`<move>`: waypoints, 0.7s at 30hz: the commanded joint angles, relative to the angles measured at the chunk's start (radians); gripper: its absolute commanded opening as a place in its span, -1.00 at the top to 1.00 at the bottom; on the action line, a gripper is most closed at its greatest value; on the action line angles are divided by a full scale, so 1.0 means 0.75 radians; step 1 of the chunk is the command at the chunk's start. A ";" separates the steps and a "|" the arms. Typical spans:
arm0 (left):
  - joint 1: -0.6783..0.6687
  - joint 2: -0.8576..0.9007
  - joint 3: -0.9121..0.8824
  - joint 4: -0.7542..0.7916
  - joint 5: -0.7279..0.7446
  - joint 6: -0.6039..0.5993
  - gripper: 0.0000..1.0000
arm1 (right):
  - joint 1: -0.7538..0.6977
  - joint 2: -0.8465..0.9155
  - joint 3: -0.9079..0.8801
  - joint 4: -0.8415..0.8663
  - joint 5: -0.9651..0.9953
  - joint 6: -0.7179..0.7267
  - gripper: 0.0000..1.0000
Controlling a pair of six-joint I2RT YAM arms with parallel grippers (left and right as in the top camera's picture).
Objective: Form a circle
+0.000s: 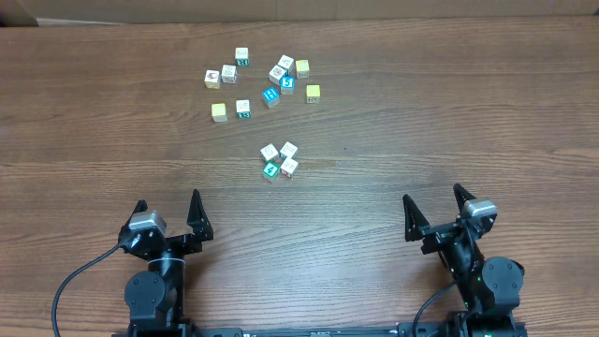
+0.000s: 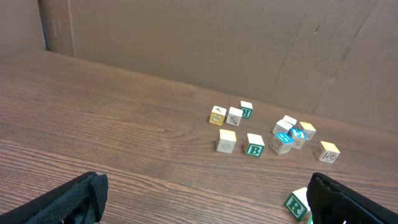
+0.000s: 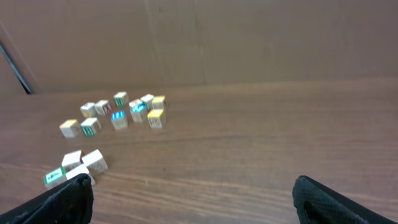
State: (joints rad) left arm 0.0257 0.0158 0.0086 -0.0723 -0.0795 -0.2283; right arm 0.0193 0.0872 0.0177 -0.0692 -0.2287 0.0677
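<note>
The circle is a tight cluster of tiny letter cubes at mid-table, three white-faced plus a teal one. Both grippers stand apart from it at the near edge. My left gripper is open and empty, down and to the cluster's left. My right gripper is open and empty, down and to its right. In the left wrist view a green R cube peeks out beside the right finger. The right wrist view has the cluster by the left finger.
A looser scatter of white, yellow and teal cubes lies farther back on the wooden table; it also shows as cubes and cubes in the wrist views. A brown cardboard wall backs the table.
</note>
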 commanded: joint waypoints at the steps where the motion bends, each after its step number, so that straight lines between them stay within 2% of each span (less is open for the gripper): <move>1: -0.007 -0.015 -0.005 0.001 0.001 0.030 -0.99 | -0.010 -0.074 -0.014 0.006 -0.001 0.019 -1.00; 21: -0.007 -0.015 -0.005 0.001 0.002 0.030 -0.99 | -0.010 -0.113 -0.013 0.010 0.004 0.018 -1.00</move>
State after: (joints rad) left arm 0.0257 0.0158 0.0086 -0.0723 -0.0795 -0.2283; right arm 0.0193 0.0128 0.0177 -0.0647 -0.2283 0.0753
